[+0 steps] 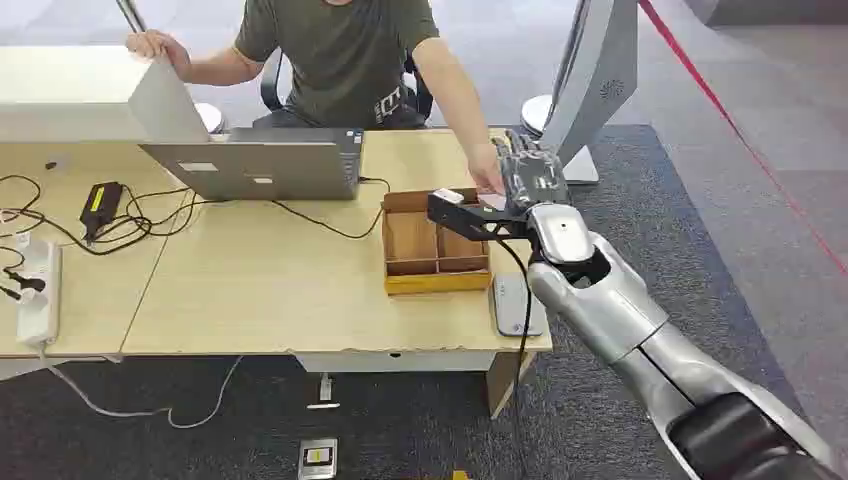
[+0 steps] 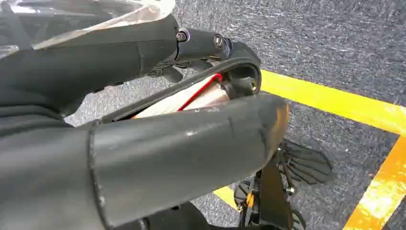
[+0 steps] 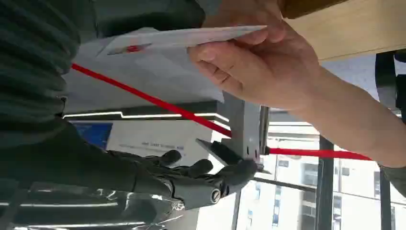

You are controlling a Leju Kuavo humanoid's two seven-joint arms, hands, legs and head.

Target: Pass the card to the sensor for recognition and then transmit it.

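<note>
A person's hand [image 3: 258,62] pinches the white card [image 3: 177,37], which has a red mark, by one end. The card's other end reaches toward my right hand's [image 3: 191,179] thumb [image 3: 33,72]. My dark fingers [image 3: 225,175] are spread well away from the card, and that end lies between them and the thumb. In the head view my right hand [image 1: 530,175] is stretched over the desk's right end, beside the person's hand [image 1: 488,180]. A flat grey sensor pad [image 1: 515,303] lies near the desk's front right corner. My left hand [image 2: 191,143] hangs over the floor and holds nothing.
A wooden divided box [image 1: 435,245] stands just left of my right arm. An open laptop [image 1: 260,165], cables and a power strip [image 1: 38,290] occupy the desk's left part. The person sits behind the desk [image 1: 250,290]. A white stand [image 1: 595,80] rises at the back right.
</note>
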